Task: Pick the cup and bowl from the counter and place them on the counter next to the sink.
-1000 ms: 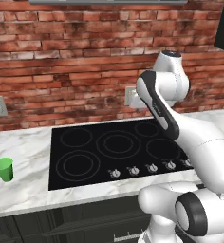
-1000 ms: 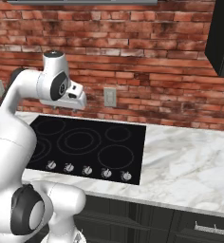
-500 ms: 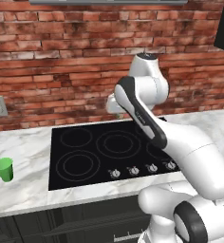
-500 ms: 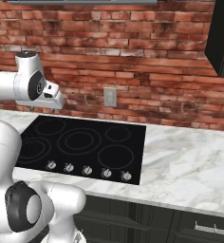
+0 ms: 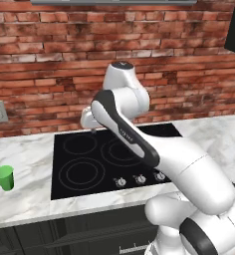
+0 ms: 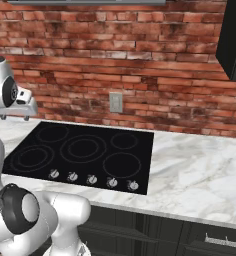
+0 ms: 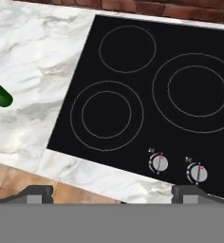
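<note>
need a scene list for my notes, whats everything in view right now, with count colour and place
cup: one, bright green, upright on the counter left of the cooktop, nothing touching it
counter: one, white marble with grey veins, on both sides of the cooktop, above dark cabinets
cooktop: one, black glass with ring burners, set in the counter
knobs: a row, silver, along the cooktop's front edge
brick wall: one, red, behind the counter
wall outlets: two, grey, on the brick, one above the cooktop and one left of it
upper cabinet: one, dark, top right
arm: one, white with dark joints, reaching over the cooktop
gripper: one, open, holding nothing, above the cooktop's front left corner
</note>
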